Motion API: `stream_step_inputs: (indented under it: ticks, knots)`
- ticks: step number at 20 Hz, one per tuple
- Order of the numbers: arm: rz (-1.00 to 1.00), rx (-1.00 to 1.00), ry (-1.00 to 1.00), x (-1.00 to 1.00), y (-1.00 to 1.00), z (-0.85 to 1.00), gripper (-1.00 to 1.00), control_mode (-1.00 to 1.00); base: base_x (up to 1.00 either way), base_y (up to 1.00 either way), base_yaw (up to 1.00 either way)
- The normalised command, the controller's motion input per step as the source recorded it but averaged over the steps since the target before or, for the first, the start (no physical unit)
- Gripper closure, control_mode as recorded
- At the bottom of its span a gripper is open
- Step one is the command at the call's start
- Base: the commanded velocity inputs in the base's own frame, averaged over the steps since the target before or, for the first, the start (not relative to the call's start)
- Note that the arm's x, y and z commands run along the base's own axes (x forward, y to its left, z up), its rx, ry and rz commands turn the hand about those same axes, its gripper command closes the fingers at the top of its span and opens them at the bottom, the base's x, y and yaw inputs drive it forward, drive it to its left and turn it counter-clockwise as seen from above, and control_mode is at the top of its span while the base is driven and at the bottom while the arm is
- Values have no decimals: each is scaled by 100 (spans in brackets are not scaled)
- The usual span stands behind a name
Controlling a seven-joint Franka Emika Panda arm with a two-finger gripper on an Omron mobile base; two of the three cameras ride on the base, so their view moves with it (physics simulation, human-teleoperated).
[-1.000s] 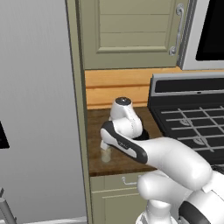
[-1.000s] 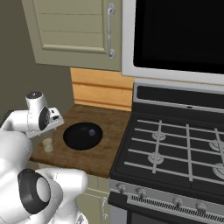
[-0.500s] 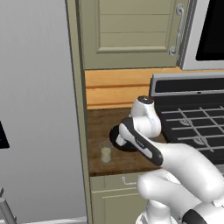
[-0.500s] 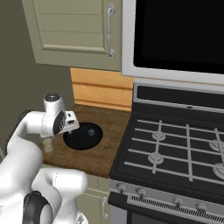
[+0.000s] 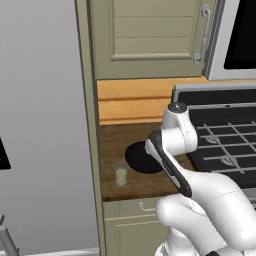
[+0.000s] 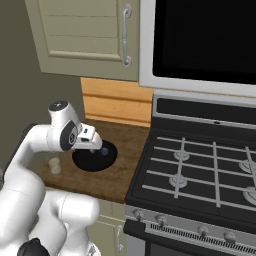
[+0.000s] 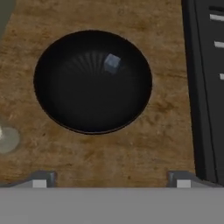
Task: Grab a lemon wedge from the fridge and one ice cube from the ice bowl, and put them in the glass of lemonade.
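From my seat, nearest in the hand view are the fingers (image 7: 111, 181), their two tips spread wide at the bottom edge with nothing between them. I read them as fully open and empty.

Just beyond them lies bare wooden desk (image 7: 144, 148), then the ice bowl (image 7: 65, 105) in the middle of the frame. One ice cube (image 7: 112, 62) sits inside it toward the upper right of the bowl's floor, almost straight up the frame from the midpoint between the tips. So the coming move, as I judge it, is a push forward along the hand's line of sight with hardly any sideways correction. The cube looks blocky and slightly turned, one corner toward the upper right; I can't make out a clear long axis, so finger alignment probably matters little.

The glass of lemonade (image 5: 120, 174) stands just left of the bowl in the left base view, near the desk's front edge. The grey fridge (image 5: 45, 125) fills the left of that view. The stove (image 6: 200, 175) lies right of the bowl.

I can't tell where the lemon wedge is.
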Motion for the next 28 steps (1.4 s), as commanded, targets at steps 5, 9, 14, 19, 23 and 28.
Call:
stream_step_inputs:
  ticks: [5, 9, 14, 19, 23, 28]
  knots:
    - [-23, 16, -13, -85, -44, 12, -100, -100, 0, 0, 0]
    - [-3, 15, -25, -76, -16, 19, -100, -100, 0, 0, 0]
    - [0, 0, -4, -4, 0, 3, -100, -100, 0, 0, 0]
    - [0, 0, 0, 0, 0, 0, -100, -100, 0, 0, 0]
    - [0, 0, 0, -7, 0, 0, -100, 100, -67, 0, 0]
    - [0, 0, 0, 0, 0, 0, -100, 100, -100, 18, -6]
